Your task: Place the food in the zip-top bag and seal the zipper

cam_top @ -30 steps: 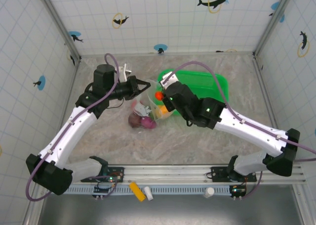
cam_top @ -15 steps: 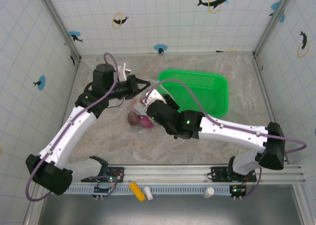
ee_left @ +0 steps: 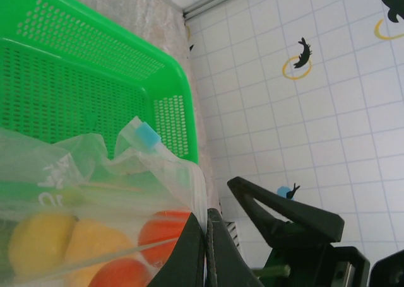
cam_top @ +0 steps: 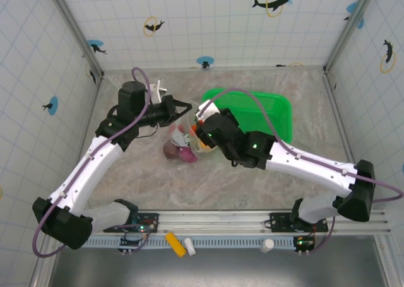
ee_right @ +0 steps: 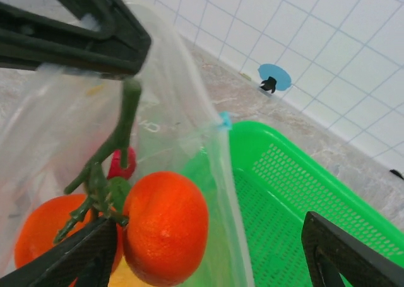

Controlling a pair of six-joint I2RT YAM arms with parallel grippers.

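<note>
left fingers (ee_left: 194,262): pinched together | right fingers (ee_right: 353,265): spread wide apart

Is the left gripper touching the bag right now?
Touching. In the left wrist view the left gripper is shut on the edge of the bag, pinching the plastic.

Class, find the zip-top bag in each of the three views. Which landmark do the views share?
Top external: zip-top bag at centre, left of the green basket.
Left wrist: bag at lower left, basket behind.
Right wrist: bag fills the left half.
Shared landmark: the green basket.
</note>
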